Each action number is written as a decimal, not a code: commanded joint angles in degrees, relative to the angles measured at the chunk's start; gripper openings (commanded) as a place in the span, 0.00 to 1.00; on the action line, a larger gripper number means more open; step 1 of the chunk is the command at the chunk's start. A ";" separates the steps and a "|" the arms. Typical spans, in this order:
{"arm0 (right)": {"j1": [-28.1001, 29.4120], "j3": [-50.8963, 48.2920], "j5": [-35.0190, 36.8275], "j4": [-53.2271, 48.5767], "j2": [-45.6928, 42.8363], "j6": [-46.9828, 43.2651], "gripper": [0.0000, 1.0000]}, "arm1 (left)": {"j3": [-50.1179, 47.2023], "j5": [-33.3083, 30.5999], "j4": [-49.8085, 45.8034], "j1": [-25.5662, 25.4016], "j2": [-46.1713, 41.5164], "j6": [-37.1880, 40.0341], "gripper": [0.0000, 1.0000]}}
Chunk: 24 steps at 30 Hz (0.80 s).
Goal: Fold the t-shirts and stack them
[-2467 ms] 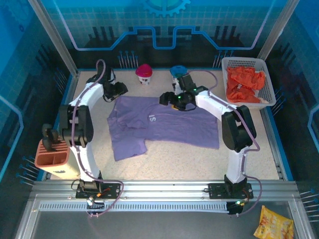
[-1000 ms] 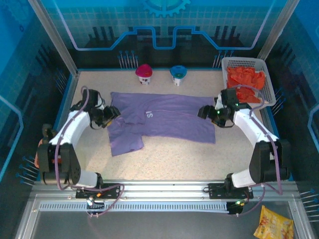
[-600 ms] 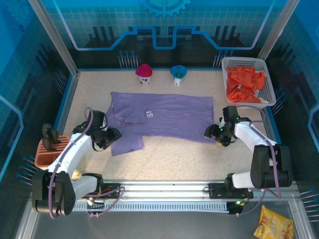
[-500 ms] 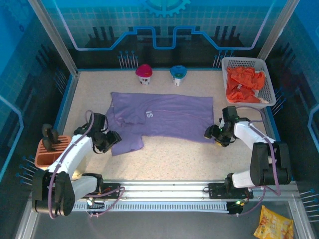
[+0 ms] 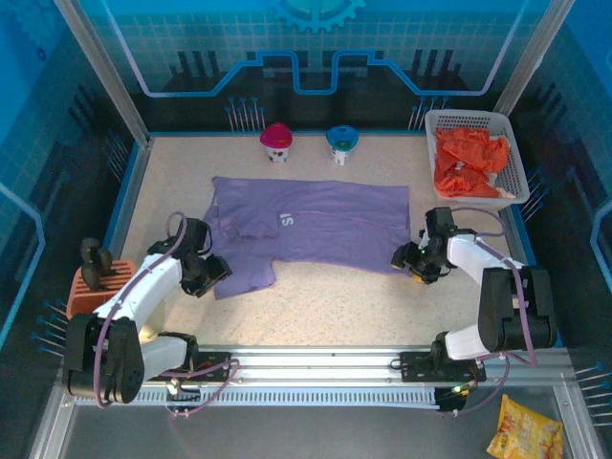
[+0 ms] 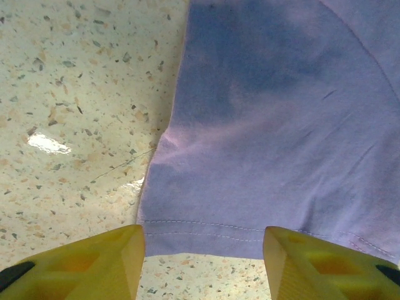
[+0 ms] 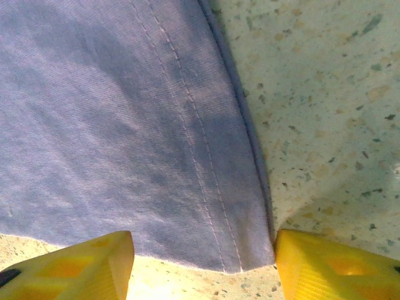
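Observation:
A large lavender t-shirt lies spread flat across the middle of the table. My left gripper is low at the shirt's near-left flap; in the left wrist view its open yellow fingers straddle the stitched hem. My right gripper is at the shirt's near-right corner; in the right wrist view it is open with the hemmed corner between the fingers. Neither grips cloth. Orange-red t-shirts lie bunched in the white basket.
A red-capped pot and a blue-capped pot stand at the back edge. An orange-brown holder sits at the left edge beside my left arm. A yellow snack bag lies off the table at the near right.
Both grippers have come toward the near side along the shirt's two ends and dropped to its near edge. The right jaws have narrowed a little. The shirt has shifted slightly toward the back and left.

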 commanded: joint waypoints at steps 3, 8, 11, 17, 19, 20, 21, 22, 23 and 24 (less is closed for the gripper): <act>-0.66 -1.97 -0.64 -1.88 -0.46 0.93 0.62 | -1.28 -1.33 0.17 -0.87 1.01 -0.76 0.52; -0.62 -2.87 -0.82 -1.07 -1.43 1.72 0.61 | -1.86 -0.96 -0.08 -2.26 2.21 -1.26 0.50; -0.66 -2.96 -0.51 -1.03 -2.43 1.81 0.58 | -2.61 -3.40 -1.00 -5.01 2.37 -3.00 0.50; -0.75 -2.79 -3.21 2.20 -1.47 3.28 0.53 | -4.15 -6.91 -1.70 -8.17 4.07 -5.36 0.48; -0.68 -2.66 -3.81 3.12 -0.95 3.56 0.52 | -4.24 -7.76 -2.32 -8.50 3.10 -6.14 0.48; -0.74 -2.62 -3.82 3.40 -0.74 3.57 0.51 | -4.25 -8.19 -2.47 -8.48 2.35 -6.41 0.48; -0.72 -2.53 -3.82 3.62 -0.48 3.64 0.50 | -4.16 -8.58 -2.58 -8.43 1.49 -6.66 0.49; -0.68 -2.52 -3.94 3.90 -0.22 3.70 0.49 | -3.94 -9.10 -2.99 -8.42 0.76 -6.82 0.50; -0.70 -2.52 -4.05 4.28 0.02 3.74 0.48 | -3.73 -9.38 -3.29 -8.42 0.13 -6.70 0.50; -0.72 -2.55 -4.14 4.55 0.41 3.83 0.46 | -3.51 -9.59 -3.71 -8.34 -0.25 -6.69 0.51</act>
